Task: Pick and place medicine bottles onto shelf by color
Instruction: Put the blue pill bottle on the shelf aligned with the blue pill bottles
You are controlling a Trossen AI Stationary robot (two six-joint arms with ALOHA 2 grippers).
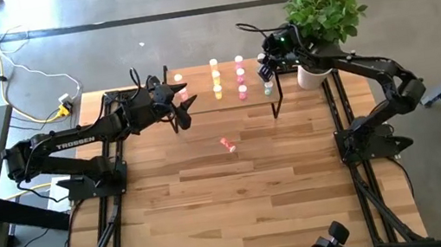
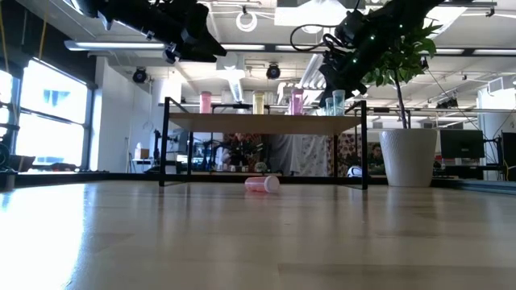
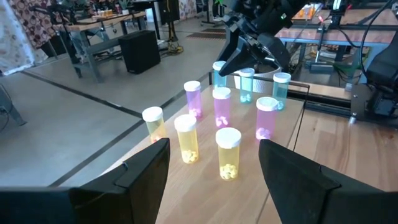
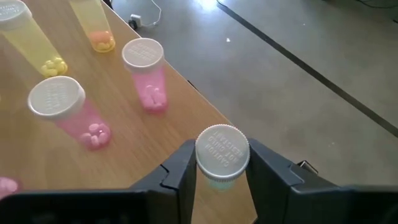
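A pink bottle lies on its side on the worktop, just in front of the shelf and apart from both arms. On the shelf itself stand upright white-capped bottles in rows by colour: pinkish-red bottles nearest the left end, then yellow bottles, then pink bottles, then pale green bottles at the right end. The left gripper hovers at the shelf's left end with its jaws spread wide and holding nothing; the yellow row stands just ahead of it. The right gripper sits over the shelf's right end, its jaws against both sides of a pale green bottle's cap, with pink bottles close alongside. Beyond the shelf's right end a potted plant in a white pot crowds the right arm.
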